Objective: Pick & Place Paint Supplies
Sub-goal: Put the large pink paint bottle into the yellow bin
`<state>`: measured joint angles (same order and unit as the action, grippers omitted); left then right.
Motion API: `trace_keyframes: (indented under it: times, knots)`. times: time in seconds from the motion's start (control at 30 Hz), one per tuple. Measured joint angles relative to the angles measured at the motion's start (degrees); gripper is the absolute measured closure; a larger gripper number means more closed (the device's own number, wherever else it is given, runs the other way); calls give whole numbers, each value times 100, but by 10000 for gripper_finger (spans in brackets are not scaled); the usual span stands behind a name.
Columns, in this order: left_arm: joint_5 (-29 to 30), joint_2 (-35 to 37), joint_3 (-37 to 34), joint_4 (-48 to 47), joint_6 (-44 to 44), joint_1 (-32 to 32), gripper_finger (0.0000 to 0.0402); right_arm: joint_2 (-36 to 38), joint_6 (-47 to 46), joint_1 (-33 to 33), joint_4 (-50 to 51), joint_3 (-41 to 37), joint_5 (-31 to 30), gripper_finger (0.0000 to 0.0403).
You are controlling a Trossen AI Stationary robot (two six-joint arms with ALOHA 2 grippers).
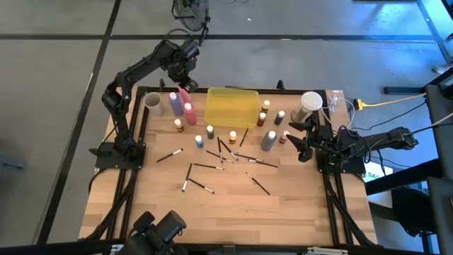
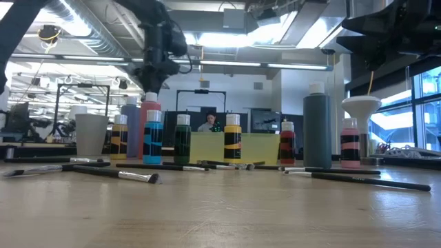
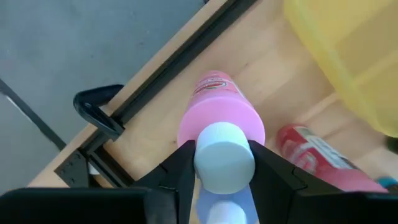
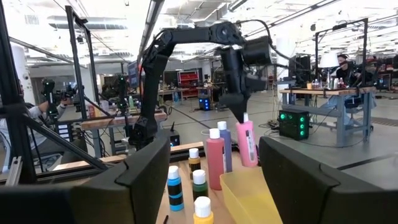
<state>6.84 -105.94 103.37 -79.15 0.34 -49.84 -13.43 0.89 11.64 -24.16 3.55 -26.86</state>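
My left gripper point(image 3: 224, 163) stands over the far left of the table, shut on the tall pink squeeze bottle point(image 3: 221, 118), also seen in the high view point(image 1: 184, 95). A red bottle point(image 1: 190, 113) and a purple bottle point(image 1: 175, 104) stand on their bases right beside it. The translucent yellow tray point(image 1: 231, 106) lies to their right. Small white-capped paint bottles point(image 1: 210, 132) and a grey bottle point(image 1: 268, 140) stand on the wood, and thin dark brushes point(image 1: 212, 166) lie flat mid-table. My right gripper point(image 1: 299, 139) waits open at the right edge. My left gripper pinches the pink bottle's white cap point(image 3: 208, 168) between its two fingers, one on each side. The fingers come from above, pointing down. The bottle hangs upright below them; whether its base is off the table does not show.
A pale cup point(image 1: 152, 103) stands left of the bottles and another point(image 1: 311, 103) at the far right. The table's dark frame rail point(image 3: 186, 59) runs close behind the pink bottle. Bare wood lies toward the near edge point(image 1: 226, 212).
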Motion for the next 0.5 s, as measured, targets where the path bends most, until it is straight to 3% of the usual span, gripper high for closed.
trace_keyframes:
  times: [0.37, 0.5]
  knots:
    - [154, 101, 1476, -302, -102, 388, 285, 0, 0, 1, 0, 0, -12, 156]
    - [-158, 101, 2069, -235, -142, 498, 285, 0, 0, 0, -2, 0, -12, 156]
